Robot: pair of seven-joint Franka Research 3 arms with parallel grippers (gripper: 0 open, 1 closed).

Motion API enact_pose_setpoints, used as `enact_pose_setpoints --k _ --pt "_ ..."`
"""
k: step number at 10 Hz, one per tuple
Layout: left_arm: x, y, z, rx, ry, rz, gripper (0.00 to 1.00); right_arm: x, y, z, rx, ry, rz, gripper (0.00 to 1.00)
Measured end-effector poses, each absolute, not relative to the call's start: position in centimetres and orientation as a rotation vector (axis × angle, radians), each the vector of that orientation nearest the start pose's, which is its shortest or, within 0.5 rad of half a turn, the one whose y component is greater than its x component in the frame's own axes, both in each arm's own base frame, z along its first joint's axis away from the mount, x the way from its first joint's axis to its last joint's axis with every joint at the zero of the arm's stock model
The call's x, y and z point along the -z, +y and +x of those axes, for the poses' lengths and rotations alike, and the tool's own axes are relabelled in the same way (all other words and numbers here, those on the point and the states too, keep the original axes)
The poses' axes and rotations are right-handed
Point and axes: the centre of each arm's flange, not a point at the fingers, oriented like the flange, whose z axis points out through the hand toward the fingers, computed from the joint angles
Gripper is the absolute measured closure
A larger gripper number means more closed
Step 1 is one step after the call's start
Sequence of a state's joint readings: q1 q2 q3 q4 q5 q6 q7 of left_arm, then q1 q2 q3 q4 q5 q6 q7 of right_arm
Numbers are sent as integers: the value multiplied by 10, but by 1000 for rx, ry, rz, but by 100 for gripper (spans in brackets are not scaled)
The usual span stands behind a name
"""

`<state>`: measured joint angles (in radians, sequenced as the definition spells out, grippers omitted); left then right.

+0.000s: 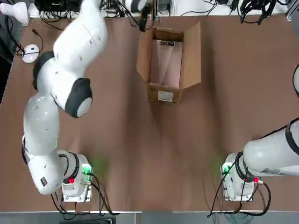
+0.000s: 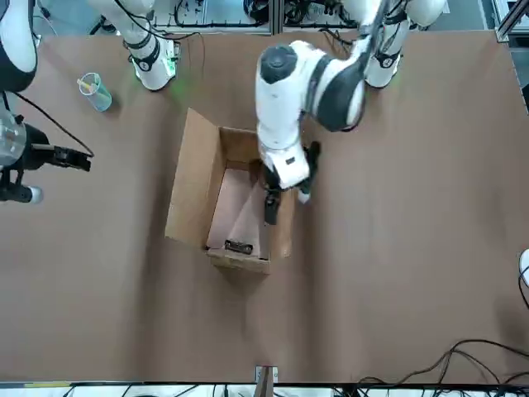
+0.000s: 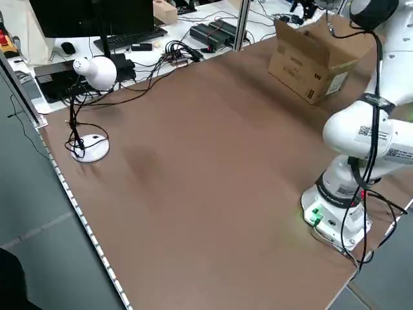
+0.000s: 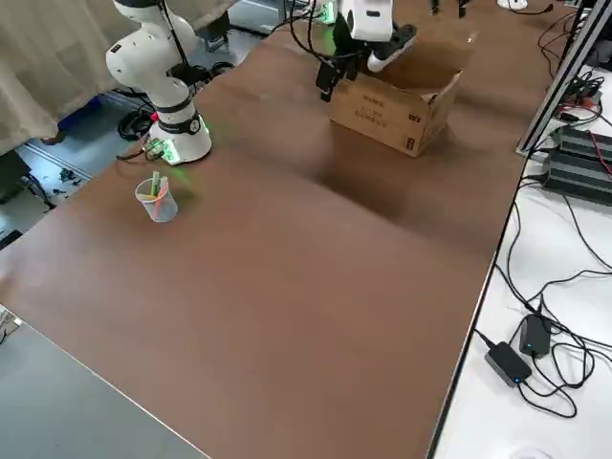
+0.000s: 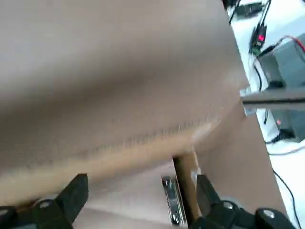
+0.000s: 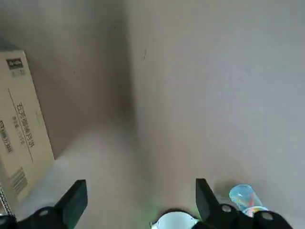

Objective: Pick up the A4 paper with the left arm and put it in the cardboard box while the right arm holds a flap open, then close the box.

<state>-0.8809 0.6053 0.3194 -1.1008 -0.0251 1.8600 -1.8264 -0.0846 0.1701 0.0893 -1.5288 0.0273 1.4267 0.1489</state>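
left arm (image 1: pixel 65 60) reaches over so its gripper (image 2: pixel 271 207) sits at the cardboard box's (image 1: pixel 164 95) left flap, fingers spread wide and empty, probably to fold it shut. A4 paper (image 1: pixel 167 65) already lies flat inside the box, clip at the far end. right gripper (image 2: pixel 78 159) hangs off to the side, also wide open, holding nothing

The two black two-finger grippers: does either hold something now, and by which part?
Neither. The left gripper is open beside the brown cardboard box; the right gripper is open, empty.

cardboard box (image 4: pixel 397 113), left arm (image 4: pixel 363 24) above, plastic cup (image 4: pixel 156 199) nearby
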Motion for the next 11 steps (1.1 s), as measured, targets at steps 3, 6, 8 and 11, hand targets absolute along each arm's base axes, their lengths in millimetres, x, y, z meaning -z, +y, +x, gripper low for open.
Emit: enact_pose_setpoints --k 3,6,8,11 --pt "-530 -358 627 170 -1828 -2686 7 -486 44 589 -581 122 -3062 10" --pt "-511 -313 653 -184 -1976 -2688 44 -462 63 583 -701 82 -3023 27" --pt "-479 -295 673 -312 -2014 -2697 75 -449 73 566 -889 72 -2972 49" --pt "-421 -338 677 -397 -2032 -2736 99 -403 104 556 -1121 38 -2859 78"
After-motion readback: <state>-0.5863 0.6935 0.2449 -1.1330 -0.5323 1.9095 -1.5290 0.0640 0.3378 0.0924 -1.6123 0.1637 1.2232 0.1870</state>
